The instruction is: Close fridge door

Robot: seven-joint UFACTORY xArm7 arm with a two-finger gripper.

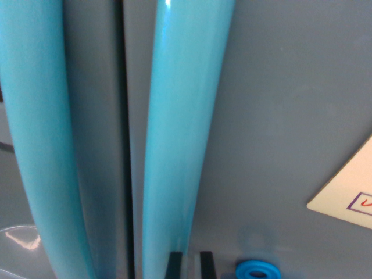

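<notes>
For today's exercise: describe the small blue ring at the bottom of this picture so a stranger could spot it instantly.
Start at the grey fridge door filling the wrist view's right. Follow it to the bottom edge, right of the two dark gripper fingertips. The bright blue ring sits there, round, unlike the long glossy teal handles.

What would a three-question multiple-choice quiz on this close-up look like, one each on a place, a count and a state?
1. Where is the cream label?
A. at the wrist view's right edge
B. between the handles
C. top left corner

2. How many teal handles show?
A. one
B. two
C. four

3. How does the seam between the doors look?
A. a wide gap with shelves showing
B. a thin dark line
C. covered by tape

Answers:
1 A: the label lies on the grey door at the right edge.
2 B: a left handle and a right handle run up the picture.
3 B: the seam is only a narrow dark line, with nothing of the inside showing.
</notes>
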